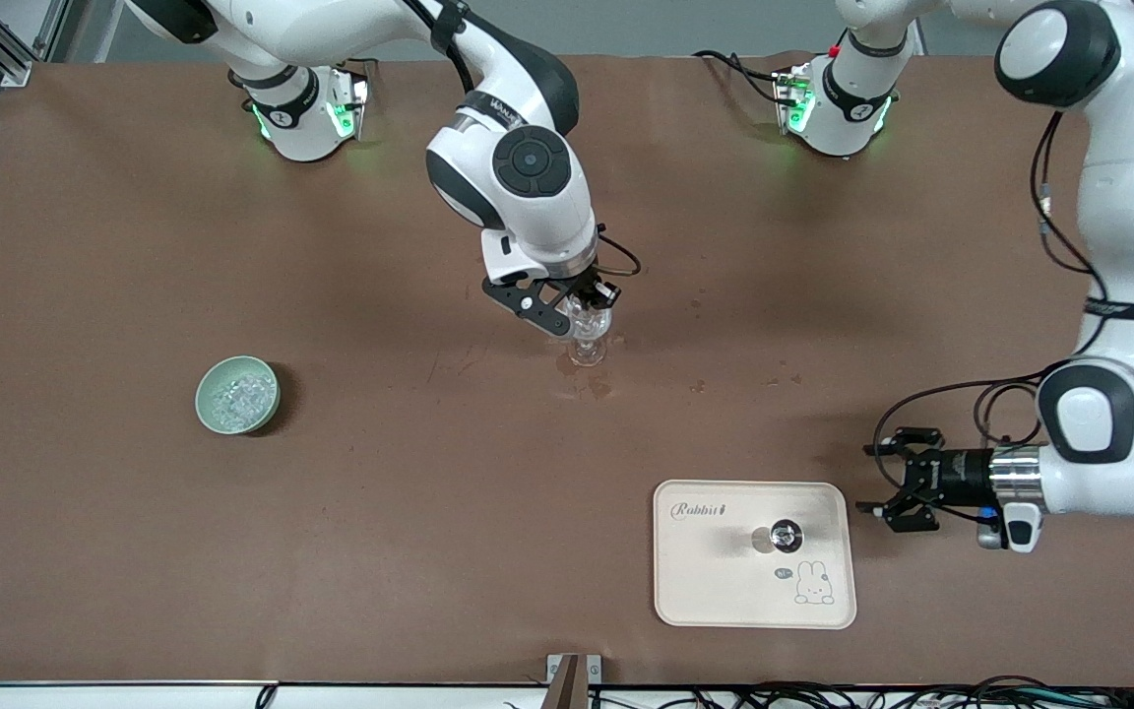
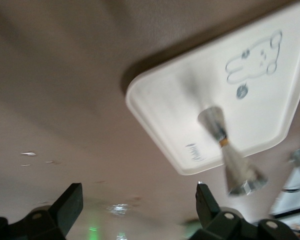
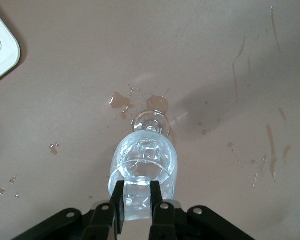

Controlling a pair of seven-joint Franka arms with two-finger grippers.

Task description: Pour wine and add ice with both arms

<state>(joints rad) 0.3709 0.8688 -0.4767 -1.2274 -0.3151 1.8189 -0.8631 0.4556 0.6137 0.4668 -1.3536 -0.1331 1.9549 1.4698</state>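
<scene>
Your left gripper [image 2: 137,210] has its two black fingers [image 2: 65,207] spread wide apart, holding nothing. Past them you see the brown worktop [image 2: 65,100] and a white tray [image 2: 165,110] with a rabbit drawing [image 2: 252,60]. A slim metallic hourglass-shaped piece [image 2: 230,152], a double jigger, stands on the tray; blur hides its details.
</scene>
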